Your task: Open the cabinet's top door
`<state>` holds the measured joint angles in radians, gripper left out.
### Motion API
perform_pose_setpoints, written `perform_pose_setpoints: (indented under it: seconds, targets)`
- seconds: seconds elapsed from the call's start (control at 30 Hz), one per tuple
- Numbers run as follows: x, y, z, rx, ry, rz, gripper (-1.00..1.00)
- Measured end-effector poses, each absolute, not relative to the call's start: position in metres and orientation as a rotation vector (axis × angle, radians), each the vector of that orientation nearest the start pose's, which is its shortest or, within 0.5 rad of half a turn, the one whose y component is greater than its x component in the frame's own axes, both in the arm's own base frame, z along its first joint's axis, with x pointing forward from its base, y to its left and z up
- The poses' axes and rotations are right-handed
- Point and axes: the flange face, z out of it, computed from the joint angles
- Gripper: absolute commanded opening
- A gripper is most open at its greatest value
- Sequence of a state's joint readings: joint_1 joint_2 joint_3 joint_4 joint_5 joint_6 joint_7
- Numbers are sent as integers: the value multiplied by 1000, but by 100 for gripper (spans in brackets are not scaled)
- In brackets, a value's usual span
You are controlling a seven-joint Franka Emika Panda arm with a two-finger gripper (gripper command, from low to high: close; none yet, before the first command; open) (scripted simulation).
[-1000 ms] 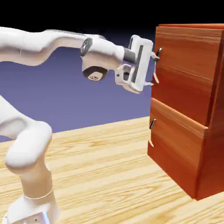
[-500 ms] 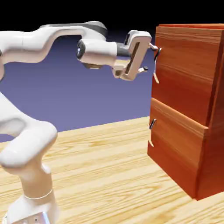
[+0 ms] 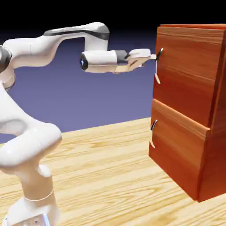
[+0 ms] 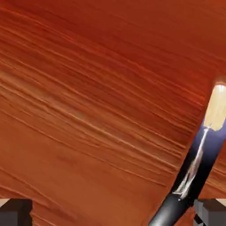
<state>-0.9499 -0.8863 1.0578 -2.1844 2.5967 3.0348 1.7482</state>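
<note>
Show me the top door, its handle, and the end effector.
Top door [image 3: 187, 73]: exterior view, the bare wood of its front.
Handle [image 4: 165, 212]: hand view, the dark lower part of its bar.
End effector [image 4: 113, 212]: hand view, midway between its two grey fingertips.

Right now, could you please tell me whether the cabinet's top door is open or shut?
Shut: the top door sits flush against the cabinet's body, no gap showing.

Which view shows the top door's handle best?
The exterior view: it shows the whole curved handle on the top door, and the gripper beside its upper end. The hand view gives a large close-up of the handle, but cut off at the frame's right and bottom edges.
</note>
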Motion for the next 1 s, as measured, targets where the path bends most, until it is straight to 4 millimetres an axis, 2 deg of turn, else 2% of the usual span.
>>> perform_pose_setpoints:
  seconds: [0.2,0.27,0.43,0.47,0.53,1.0]
  targets:
    - [444,158,548,622,1473,546,0]
    - [446,162,544,650,1462,575,0]
    - [496,159,544,649,1462,575,0]
    - [496,159,544,649,1462,575,-100]
    - [496,159,544,649,1462,575,-100]
    - [423,120,544,481,1549,753,-100]
